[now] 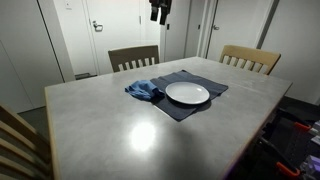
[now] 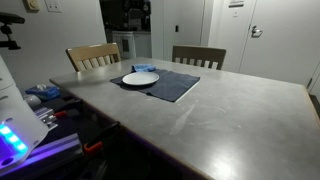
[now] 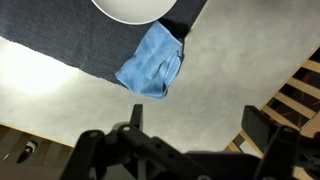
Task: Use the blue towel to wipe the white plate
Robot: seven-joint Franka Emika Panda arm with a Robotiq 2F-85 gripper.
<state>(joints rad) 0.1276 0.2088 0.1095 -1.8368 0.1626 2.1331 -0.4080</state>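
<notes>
Here, grey table (image 1: 120, 135), mat (image 1: 185, 110) w/ plate (image 1: 187, 93), towel (image 1: 143, 91), 3 chairs (image 1: 133, 57), white doors (image 1: 105, 25)

No legible text, label, brand or number in any view. In an exterior view, a white placard (image 2: 237, 3) is mounted on a door (image 2: 255, 45); its lettering is too small to read.
</notes>
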